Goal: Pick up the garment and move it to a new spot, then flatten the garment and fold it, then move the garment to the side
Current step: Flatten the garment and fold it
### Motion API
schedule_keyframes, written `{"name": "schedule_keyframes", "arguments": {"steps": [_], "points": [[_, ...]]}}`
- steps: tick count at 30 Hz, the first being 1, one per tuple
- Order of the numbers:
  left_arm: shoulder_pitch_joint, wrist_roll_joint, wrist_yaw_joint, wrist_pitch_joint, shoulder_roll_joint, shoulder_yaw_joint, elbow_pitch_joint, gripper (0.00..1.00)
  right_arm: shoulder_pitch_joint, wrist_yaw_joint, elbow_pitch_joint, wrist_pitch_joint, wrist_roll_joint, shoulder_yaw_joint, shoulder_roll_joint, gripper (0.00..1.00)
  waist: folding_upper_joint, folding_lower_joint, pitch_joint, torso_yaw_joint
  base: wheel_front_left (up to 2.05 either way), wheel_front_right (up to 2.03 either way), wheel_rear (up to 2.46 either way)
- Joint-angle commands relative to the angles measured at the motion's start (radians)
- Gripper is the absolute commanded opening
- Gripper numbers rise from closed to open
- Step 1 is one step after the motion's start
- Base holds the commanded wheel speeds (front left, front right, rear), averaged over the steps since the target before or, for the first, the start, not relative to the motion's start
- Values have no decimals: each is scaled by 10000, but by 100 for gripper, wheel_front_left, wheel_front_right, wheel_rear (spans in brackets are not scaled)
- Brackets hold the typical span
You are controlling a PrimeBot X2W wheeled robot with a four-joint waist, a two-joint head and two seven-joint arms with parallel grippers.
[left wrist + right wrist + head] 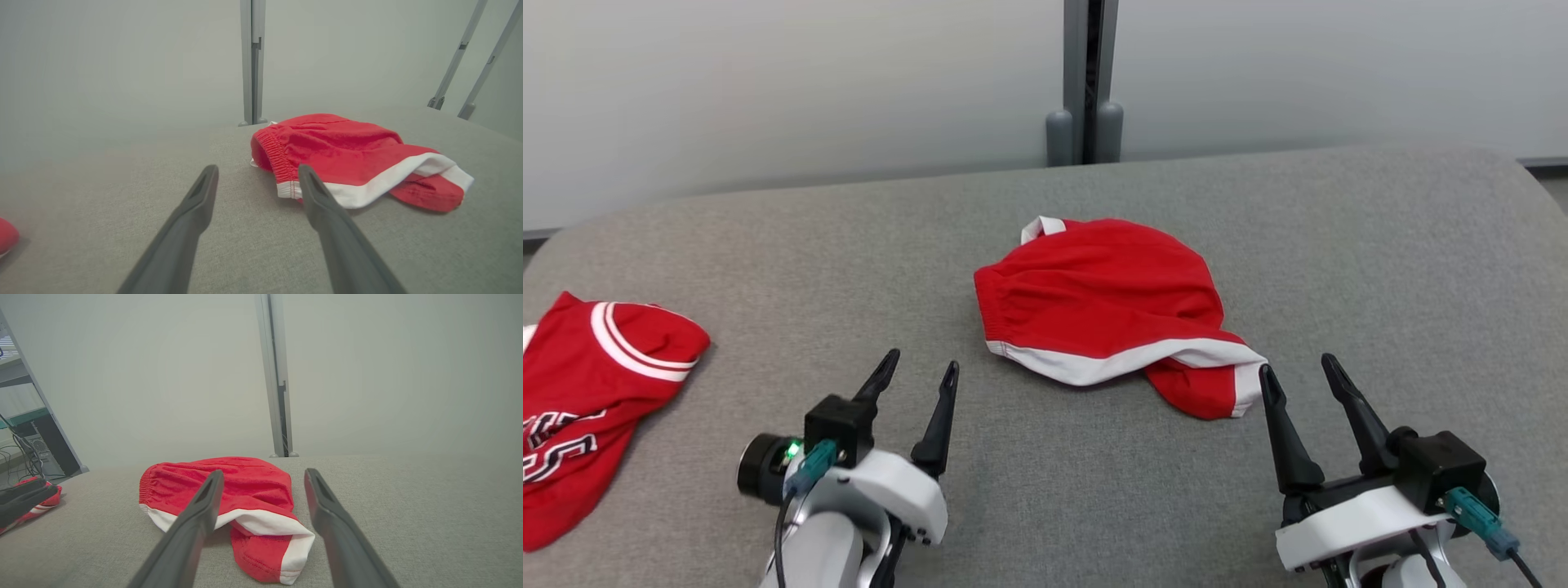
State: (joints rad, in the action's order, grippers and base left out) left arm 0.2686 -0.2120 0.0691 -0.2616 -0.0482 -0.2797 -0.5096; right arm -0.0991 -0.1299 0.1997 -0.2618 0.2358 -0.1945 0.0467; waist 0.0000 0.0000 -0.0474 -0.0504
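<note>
A: Where does the red garment [1107, 306] lie?

B: Crumpled on the grey cushioned surface [1380, 269], white-trimmed hem toward the robot. It sits ahead of both sets of fingers, between them; its lower corner is just beside the right gripper's [1297, 374] inner fingertip, apart from it.

A: And the finger state?

B: Both pairs are spread and hold nothing. The left gripper [918, 369] points past the garment's elastic waistband [274, 153], which lies beyond its inner fingertip.

A: Anything else?

B: A second red garment with lettering [584, 400] lies well outside the left fingers.
</note>
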Motion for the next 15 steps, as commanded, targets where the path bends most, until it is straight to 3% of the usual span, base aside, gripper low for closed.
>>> {"name": "schedule_keyframes", "arguments": {"steps": [1, 15], "points": [[394, -63, 70, -32, -41, -109, -372, 100, -133, -15, -71, -66, -40, 53, 73, 100, 0, 0, -278, -191, 0, 0, 0], [3228, -1009, 271, -12, -42, -1420, -3796, 100, -863, -15, -236, -66, -16, 28, 67, 100, 0, 0, -1564, -1003, 0, 0, 0]]}}
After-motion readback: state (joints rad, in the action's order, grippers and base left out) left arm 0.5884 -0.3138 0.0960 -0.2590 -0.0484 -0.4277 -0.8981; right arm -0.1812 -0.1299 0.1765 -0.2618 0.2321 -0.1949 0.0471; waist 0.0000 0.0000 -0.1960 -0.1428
